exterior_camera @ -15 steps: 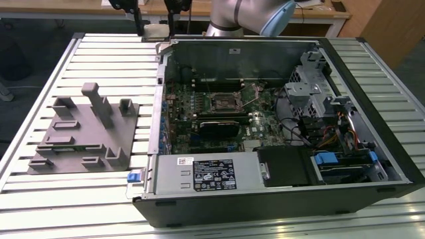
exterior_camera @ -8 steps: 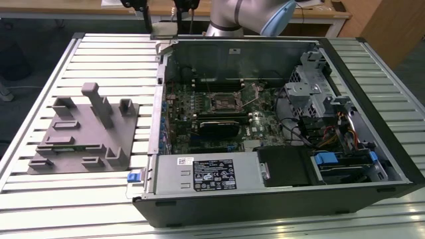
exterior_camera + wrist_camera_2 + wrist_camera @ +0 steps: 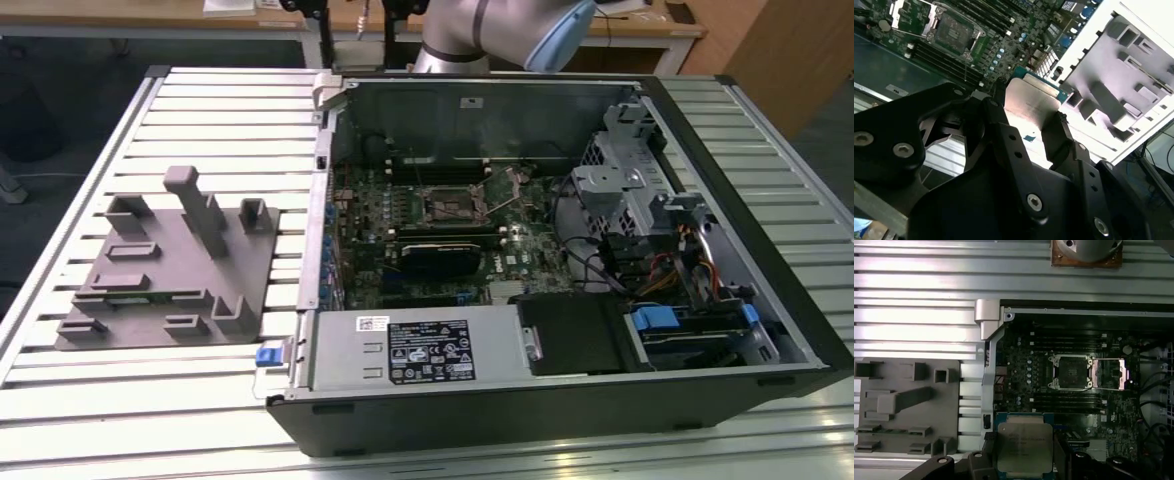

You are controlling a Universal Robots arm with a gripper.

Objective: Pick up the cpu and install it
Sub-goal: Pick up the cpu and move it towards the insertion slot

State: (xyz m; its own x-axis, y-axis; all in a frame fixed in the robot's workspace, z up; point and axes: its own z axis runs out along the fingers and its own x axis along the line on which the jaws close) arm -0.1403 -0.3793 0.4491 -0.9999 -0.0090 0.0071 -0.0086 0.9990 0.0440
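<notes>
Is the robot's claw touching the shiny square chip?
Touching. In the second wrist view the gripper clamps the cpu on two opposite edges, with no gap showing on either side.

Exterior view looks down on the case [image 3: 481, 120]; both wrist views, nearer, share its socket [image 3: 1070, 371]

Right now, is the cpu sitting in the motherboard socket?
No, the cpu is clamped in the tool, and the open socket is empty.

Square cpu [image 3: 1024, 445], silver-grey top (green rim), held in gripper [image 3: 1025, 452]
</notes>
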